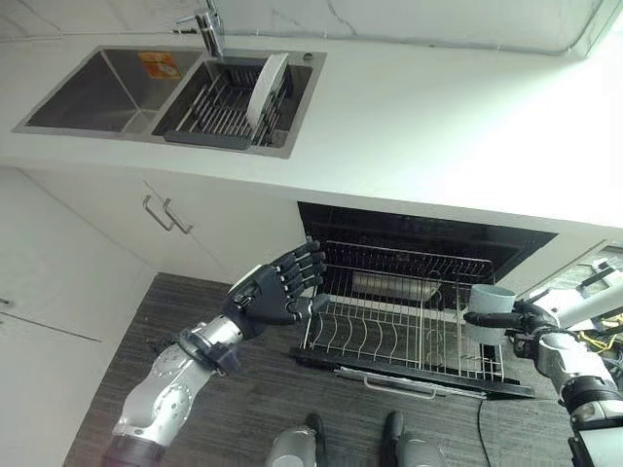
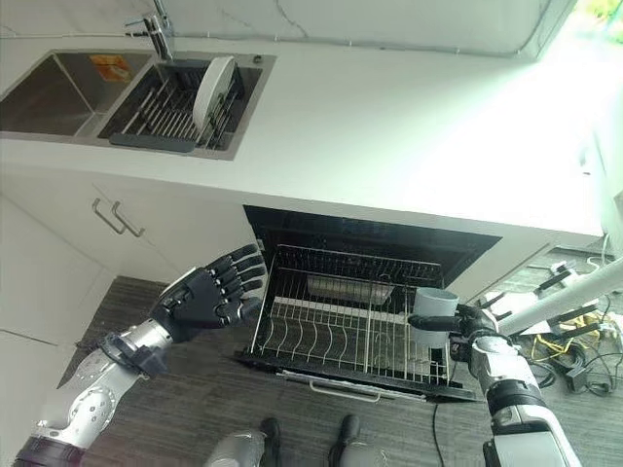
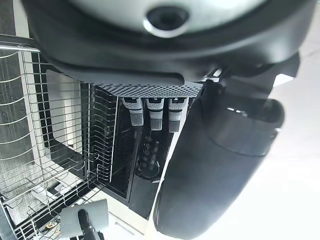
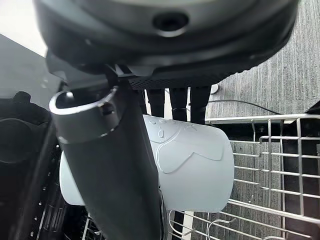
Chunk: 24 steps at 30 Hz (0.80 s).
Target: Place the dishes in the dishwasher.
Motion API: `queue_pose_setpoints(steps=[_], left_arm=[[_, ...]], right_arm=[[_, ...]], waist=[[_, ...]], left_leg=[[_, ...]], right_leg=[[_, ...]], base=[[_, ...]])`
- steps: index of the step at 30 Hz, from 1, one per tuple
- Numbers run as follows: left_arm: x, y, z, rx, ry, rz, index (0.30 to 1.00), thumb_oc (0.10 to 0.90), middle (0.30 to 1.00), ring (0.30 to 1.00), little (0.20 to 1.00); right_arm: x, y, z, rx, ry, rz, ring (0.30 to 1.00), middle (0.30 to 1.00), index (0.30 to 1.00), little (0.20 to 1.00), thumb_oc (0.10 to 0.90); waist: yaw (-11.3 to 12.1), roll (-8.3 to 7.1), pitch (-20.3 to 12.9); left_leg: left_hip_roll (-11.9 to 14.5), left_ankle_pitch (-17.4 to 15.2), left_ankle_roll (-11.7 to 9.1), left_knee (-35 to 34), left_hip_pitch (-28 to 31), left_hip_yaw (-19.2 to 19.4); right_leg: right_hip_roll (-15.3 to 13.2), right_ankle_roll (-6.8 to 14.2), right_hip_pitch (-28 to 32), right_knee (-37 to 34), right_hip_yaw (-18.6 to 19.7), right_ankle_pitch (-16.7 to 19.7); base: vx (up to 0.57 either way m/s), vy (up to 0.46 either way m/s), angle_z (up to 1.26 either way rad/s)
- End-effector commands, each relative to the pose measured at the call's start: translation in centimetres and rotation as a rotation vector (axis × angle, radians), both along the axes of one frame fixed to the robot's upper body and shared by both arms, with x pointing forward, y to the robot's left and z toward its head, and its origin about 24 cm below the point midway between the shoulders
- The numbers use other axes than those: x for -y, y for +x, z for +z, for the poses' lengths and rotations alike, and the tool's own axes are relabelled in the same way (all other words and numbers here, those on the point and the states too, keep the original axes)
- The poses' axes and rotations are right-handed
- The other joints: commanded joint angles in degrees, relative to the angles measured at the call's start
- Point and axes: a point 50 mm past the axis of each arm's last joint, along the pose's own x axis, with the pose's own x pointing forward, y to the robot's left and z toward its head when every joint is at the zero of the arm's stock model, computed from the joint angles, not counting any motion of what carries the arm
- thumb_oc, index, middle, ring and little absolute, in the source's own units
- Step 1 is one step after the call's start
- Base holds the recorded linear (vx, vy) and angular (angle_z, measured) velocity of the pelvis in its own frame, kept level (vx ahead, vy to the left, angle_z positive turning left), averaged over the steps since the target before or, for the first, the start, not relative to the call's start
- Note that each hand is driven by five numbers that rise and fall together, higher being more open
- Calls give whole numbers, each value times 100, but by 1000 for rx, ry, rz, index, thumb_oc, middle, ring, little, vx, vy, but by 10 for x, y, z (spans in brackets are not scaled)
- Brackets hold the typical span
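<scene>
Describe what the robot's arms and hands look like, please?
Each arm is silver-grey metal in rounded segments joined by dark collars at the wrist. The left robot hand is dark, almost black, with a jointed row of fingers whose tips look pale grey close up. The right robot hand is equally dark, with a thick rounded thumb.

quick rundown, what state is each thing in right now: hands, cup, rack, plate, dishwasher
left hand: open, fingers straight, holding nothing, by the rack's left end
right hand: shut on the cup
cup: held upright over the rack's right end
dishwasher rack: pulled out, mostly bare
dishwasher: open
plate: standing on edge in the sink rack
cabinet doors: shut
</scene>
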Motion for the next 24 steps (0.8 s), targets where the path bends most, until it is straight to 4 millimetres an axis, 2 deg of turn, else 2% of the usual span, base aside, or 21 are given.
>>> queue_pose_setpoints(steps=[1, 3, 10, 11, 12, 14, 15, 24], left_arm=[[16, 3, 62, 314, -132, -70, 900, 800, 900, 900, 900], [16, 6, 71, 358, -148, -66, 900, 800, 900, 900, 900], [19, 10, 86, 426, -167, -67, 900, 800, 900, 900, 900], [19, 9, 86, 429, -166, -67, 900, 800, 900, 900, 900], [19, 10, 87, 433, -167, -65, 900, 800, 900, 900, 900], [19, 9, 88, 437, -168, -64, 900, 800, 900, 900, 900], [19, 9, 88, 435, -168, -65, 900, 800, 900, 900, 900], [18, 8, 87, 429, -142, -67, 900, 800, 900, 900, 900]], right_arm=[[12, 27, 56, 184, -120, 35, 300, 300, 300, 300, 400], [13, 35, 69, 221, -132, 31, 300, 300, 300, 300, 400], [13, 47, 91, 288, -153, 28, 300, 300, 300, 300, 400], [13, 47, 91, 288, -156, 28, 349, 349, 349, 349, 433], [12, 47, 91, 289, -161, 27, 451, 451, 451, 451, 500], [13, 47, 92, 290, -166, 21, 580, 580, 580, 580, 587], [14, 46, 91, 289, -176, 10, 900, 900, 900, 900, 800], [14, 43, 89, 273, -200, 7, 900, 900, 900, 900, 800]], waist=[[46, -64, -411], [35, 23, -189], [-1, 171, 110], [-5, 179, 118], [-11, 187, 130], [-15, 195, 152], [-15, 191, 153], [-41, 28, 49]], left_leg=[[422, 24, -665, -62, -200, -482], [380, 62, -666, -62, -342, -496], [325, 130, -674, -62, -568, -482], [325, 131, -673, -62, -579, -475], [325, 133, -674, -62, -595, -464], [316, 125, -673, -62, -586, -453], [315, 89, -675, -62, -547, -441], [355, 73, -661, -62, -472, -386]], right_leg=[[-291, 304, -156, 474, 9, -721], [-344, 304, -306, 474, 28, -674], [-431, 318, -546, 474, 63, -600], [-436, 318, -559, 474, 66, -599], [-442, 319, -576, 474, 70, -598], [-448, 324, -572, 474, 78, -601], [-452, 336, -534, 474, 80, -631], [-418, 352, -475, 474, 112, -598]], base=[[-160, 16, 4], [-189, 29, 2], [-99, 24, 1], [-81, 25, 0], [-47, 23, 0], [-21, 12, 1], [0, 0, 0], [0, 0, 0]])
